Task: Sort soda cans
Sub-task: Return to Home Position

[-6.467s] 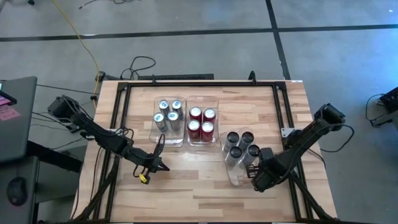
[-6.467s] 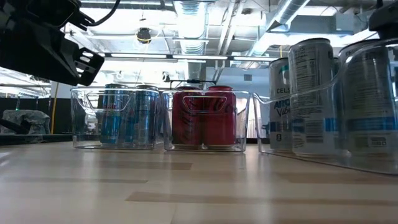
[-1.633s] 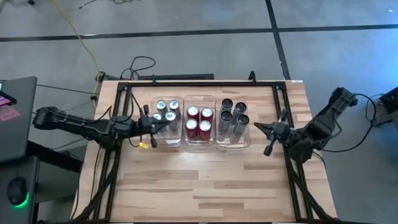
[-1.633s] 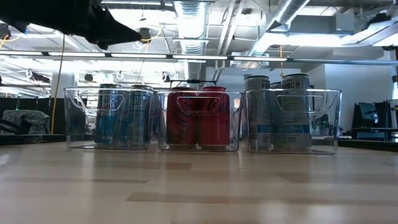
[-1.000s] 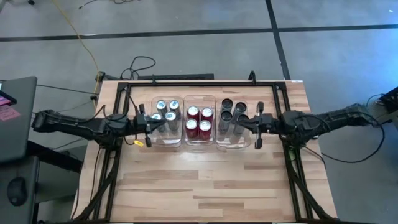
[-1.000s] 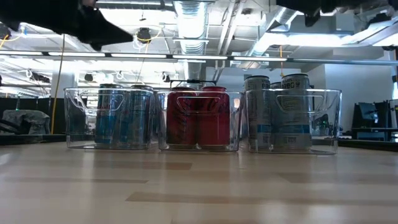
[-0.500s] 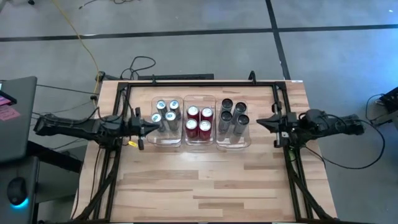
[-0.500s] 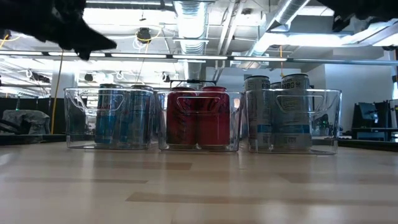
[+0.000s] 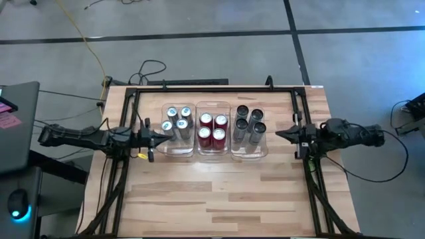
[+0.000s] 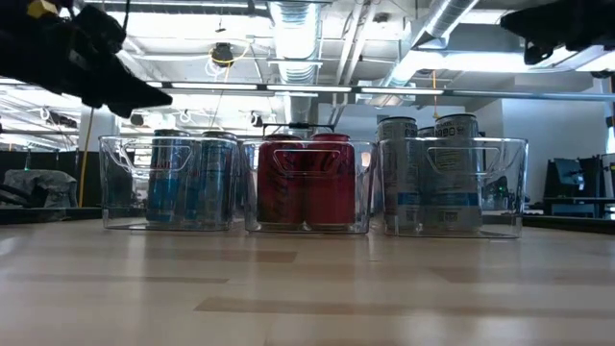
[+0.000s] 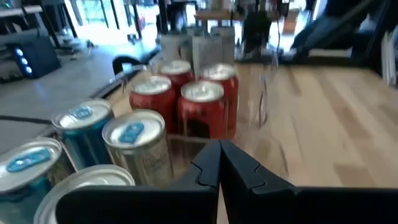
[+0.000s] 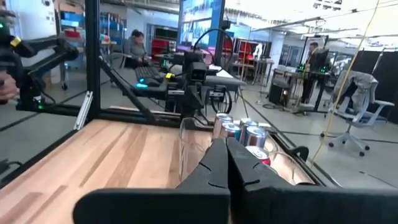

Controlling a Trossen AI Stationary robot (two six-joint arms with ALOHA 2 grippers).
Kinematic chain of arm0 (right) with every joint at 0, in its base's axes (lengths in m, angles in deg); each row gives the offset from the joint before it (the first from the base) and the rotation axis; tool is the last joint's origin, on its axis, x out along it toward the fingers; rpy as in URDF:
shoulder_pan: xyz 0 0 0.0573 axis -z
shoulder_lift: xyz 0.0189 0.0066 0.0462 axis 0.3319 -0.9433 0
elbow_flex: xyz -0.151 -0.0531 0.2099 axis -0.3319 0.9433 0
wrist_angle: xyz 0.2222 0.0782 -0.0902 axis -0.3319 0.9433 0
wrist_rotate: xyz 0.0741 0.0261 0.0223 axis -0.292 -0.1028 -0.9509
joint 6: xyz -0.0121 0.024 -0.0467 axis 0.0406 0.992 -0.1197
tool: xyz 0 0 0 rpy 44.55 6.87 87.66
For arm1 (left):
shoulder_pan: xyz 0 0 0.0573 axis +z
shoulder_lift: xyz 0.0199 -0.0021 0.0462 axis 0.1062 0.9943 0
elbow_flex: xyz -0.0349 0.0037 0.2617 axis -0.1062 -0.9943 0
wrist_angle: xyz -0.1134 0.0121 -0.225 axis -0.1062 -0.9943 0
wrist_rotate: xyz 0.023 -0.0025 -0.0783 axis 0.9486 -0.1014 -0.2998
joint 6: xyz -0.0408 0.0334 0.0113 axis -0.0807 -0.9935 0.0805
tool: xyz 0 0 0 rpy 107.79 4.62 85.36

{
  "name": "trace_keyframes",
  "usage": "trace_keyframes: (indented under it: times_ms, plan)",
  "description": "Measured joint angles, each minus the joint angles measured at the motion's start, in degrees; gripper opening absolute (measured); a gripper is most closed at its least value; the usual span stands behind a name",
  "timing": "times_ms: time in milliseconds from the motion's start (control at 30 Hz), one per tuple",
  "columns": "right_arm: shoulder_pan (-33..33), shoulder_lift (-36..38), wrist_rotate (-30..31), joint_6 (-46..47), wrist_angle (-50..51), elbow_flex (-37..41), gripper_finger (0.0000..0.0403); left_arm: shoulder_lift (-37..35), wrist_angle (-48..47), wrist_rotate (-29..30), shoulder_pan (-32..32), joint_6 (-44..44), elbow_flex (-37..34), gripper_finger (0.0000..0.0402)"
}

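High view: 3 clear bins [image 9: 214,151] stand side by side in a row on the desk [image 9: 219,192]. 4 silver-blue cans [image 9: 176,121] sit in the left bin, 4 red cans [image 9: 214,128] in the middle, 4 dark cans [image 9: 248,124] in the right. The left claw [image 9: 163,137] is at the left bin's outer side. The right claw [image 9: 280,135] is near the right bin.
Low view: all cans upright; both claws are raised above bin height.
Left wrist view: left claw clenched, empty.
Right wrist view: right claw clenched, empty.

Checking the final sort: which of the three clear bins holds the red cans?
The middle bin holds the red cans; silver-blue cans and dark cans fill its neighbours.
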Motion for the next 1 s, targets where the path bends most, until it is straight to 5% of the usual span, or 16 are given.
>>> trace_keyframes:
  times_ms: [367, 567, 1000]
  plan:
    - [0.0, 4.1, 0.1, -0.9, 1.9, 0.6, 0.0004, -13.5, -2.4, 0.3, 0.0, -1.0, -4.2, 0.0000]
    - [1.5, 3.5, 0.4, -1.3, -6.6, 4.9, 0.0004, -20.0, -1.9, 0.4, 0.0, -0.4, -6.8, 0.0000]
    - [6.6, 3.2, -0.1, 3.5, -6.4, 8.8, 0.0004, -19.3, -0.5, -0.1, 0.1, 1.4, -7.2, 0.0000]
